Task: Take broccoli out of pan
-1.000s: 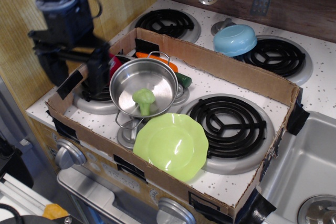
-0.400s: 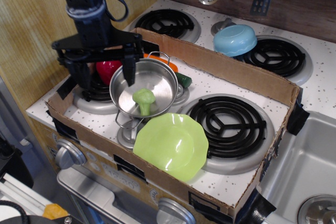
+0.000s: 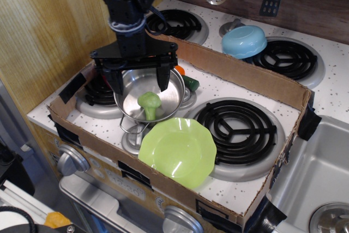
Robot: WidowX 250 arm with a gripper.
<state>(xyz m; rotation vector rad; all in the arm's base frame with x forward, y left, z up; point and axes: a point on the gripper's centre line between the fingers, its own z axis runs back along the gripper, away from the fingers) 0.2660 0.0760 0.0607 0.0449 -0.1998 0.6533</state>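
Observation:
The light-green broccoli (image 3: 149,105) stands upright in the shiny steel pan (image 3: 174,95), which sits on the stovetop inside the cardboard box. My gripper (image 3: 139,82) hangs over the pan's back-left part, just behind and above the broccoli. Its two black fingers (image 3: 162,77) are spread wide apart and hold nothing. The arm hides the pan's back rim.
A lime-green scalloped plate (image 3: 178,150) lies just in front of the pan. The cardboard box wall (image 3: 245,77) rings the front burners. A dark green vegetable (image 3: 191,83) lies behind the pan. A light-blue bowl (image 3: 244,41) sits at the back. A sink (image 3: 322,178) is at right.
My gripper has moved right from the box's left side to above the pan, staying open. The broccoli and pan have not moved.

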